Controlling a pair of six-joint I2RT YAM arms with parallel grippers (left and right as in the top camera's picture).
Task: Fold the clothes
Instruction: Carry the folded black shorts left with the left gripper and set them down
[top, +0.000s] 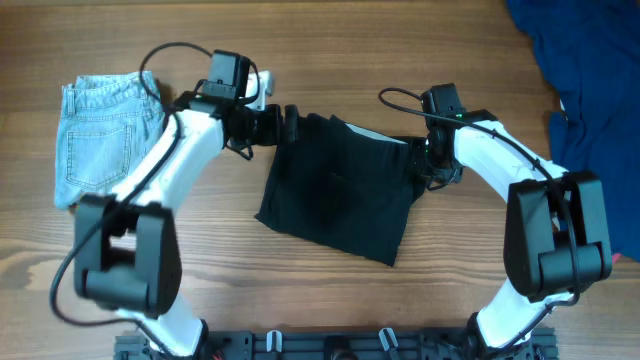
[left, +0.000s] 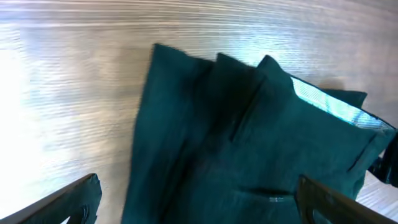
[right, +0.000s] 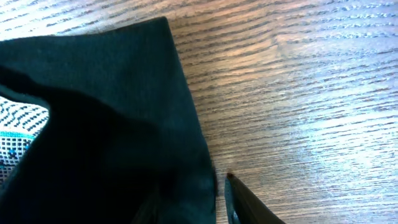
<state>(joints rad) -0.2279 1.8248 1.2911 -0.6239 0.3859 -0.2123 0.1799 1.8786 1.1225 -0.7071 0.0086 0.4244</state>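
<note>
One dark garment (top: 335, 190) lies between two pincers, left pincer (top: 291, 125) spread apart, right pincer (top: 427, 168) part open at its edge; one denim piece (top: 103, 135) lies beyond the left pincer.

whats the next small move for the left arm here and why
Probably lower the left gripper and close it on the top corner of the black garment: its jaws stand wide open above the cloth, and the right gripper sits at the opposite edge.
</note>
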